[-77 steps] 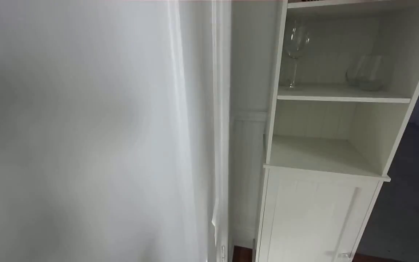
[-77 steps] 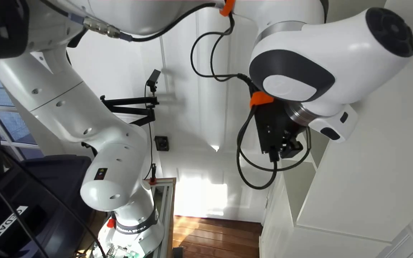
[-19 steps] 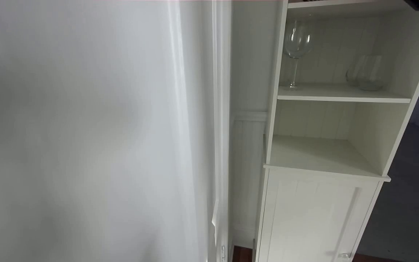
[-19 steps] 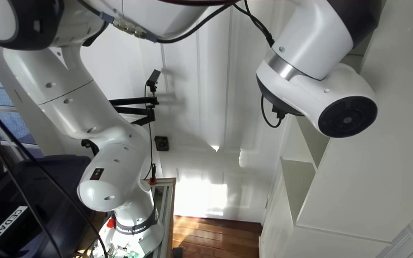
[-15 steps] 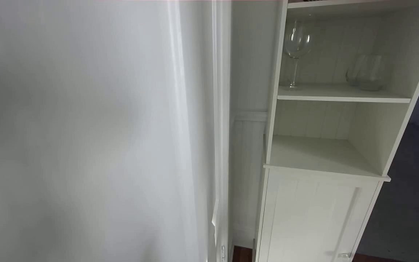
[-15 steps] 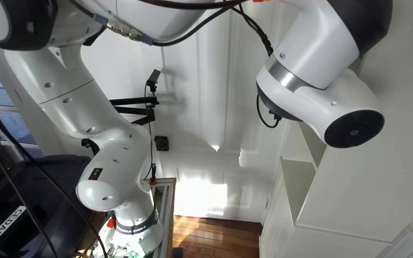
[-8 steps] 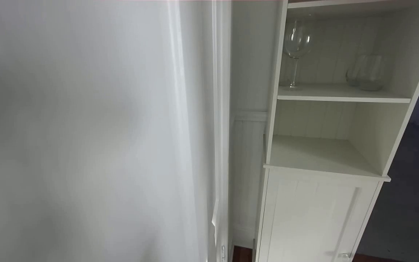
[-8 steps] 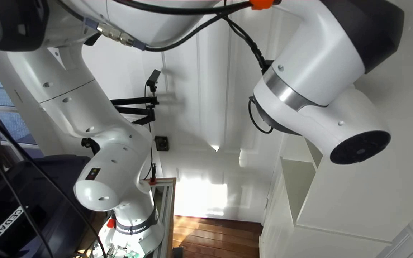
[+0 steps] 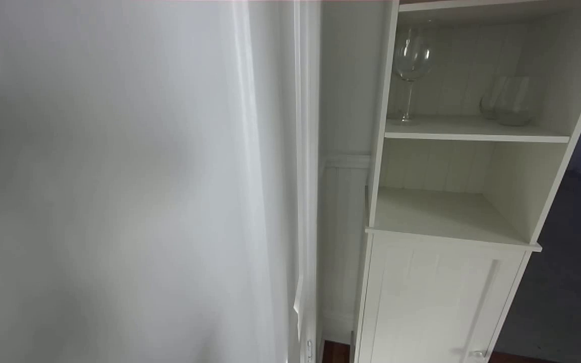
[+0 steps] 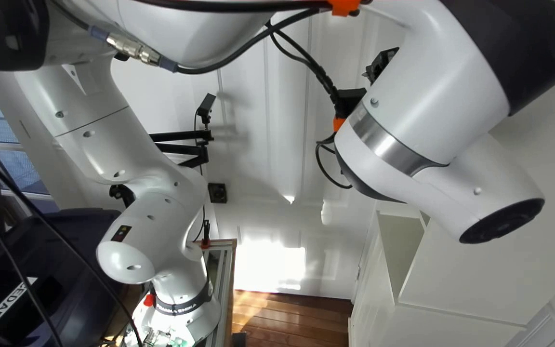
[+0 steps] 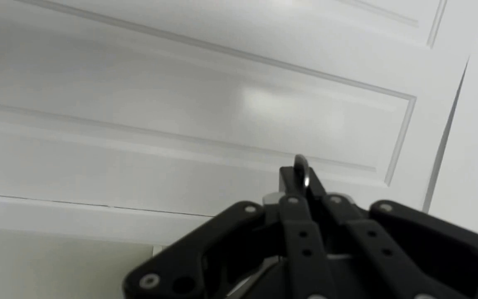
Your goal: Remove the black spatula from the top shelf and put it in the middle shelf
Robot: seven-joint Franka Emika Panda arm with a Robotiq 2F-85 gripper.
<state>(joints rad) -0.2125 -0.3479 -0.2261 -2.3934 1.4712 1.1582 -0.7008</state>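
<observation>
While a white panelled door (image 11: pixel 152 120) shows at the wrist view's left, the gripper (image 11: pixel 302 182), right of centre, is pinched onto the silver handle end of the black spatula (image 11: pixel 301 164), its head hidden. In an exterior view, the middle shelf (image 9: pixel 472 136) bears a wine glass (image 9: pixel 411 58), then clear stemless glasses (image 9: pixel 515 103).

Glare low on white door (image 10: pixel 282 168), dim cabinet (image 9: pixel 437 166), claw (image 11: pixel 301 173) perhaps soft-focused
</observation>
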